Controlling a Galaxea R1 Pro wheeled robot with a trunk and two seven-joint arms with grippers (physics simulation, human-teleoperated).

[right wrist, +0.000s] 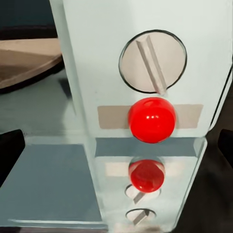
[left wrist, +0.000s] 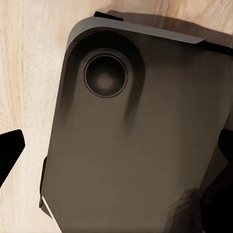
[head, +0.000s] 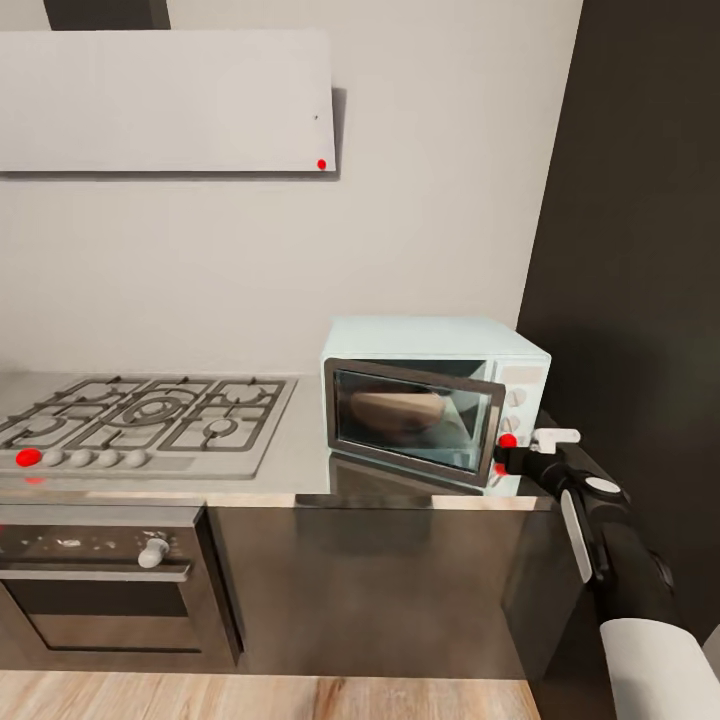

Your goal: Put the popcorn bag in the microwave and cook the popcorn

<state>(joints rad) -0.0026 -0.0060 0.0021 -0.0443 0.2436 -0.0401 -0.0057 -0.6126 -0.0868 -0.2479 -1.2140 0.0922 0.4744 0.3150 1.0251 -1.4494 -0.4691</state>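
Head view first: mint-blue microwave [head: 435,400] sitting at the right end of the glossy grey countertop [head: 300,465], steel-framed glass door swung partly ajar, tan popcorn bag [head: 400,418] visible through the glass inside the cavity. Right gripper [head: 512,455] reaching up to the control panel, just beside the red button [head: 508,440]; finger spread impossible to judge from here. Steel gas hob [head: 140,415] well off to the far side, built-in oven [head: 100,585] beneath it, flat white hood [head: 165,100] above. Over to the left wrist view: dark fingertips [left wrist: 9,153] at opposite edges of the picture, spread wide, nothing held; between them a rounded dark-grey part of the robot's own base [left wrist: 136,141] over pale wood floor [left wrist: 29,73]. Now the right wrist view: black fingertips [right wrist: 9,145] wide apart and empty, red button [right wrist: 151,119] dead ahead between them, slotted white knob [right wrist: 152,60] just beyond it, both mirrored in the shiny worktop. Bag likely light, soft, easily crushed; rolled rim probably the best grip. Button smooth, domed, probably slippery under a fingertip.
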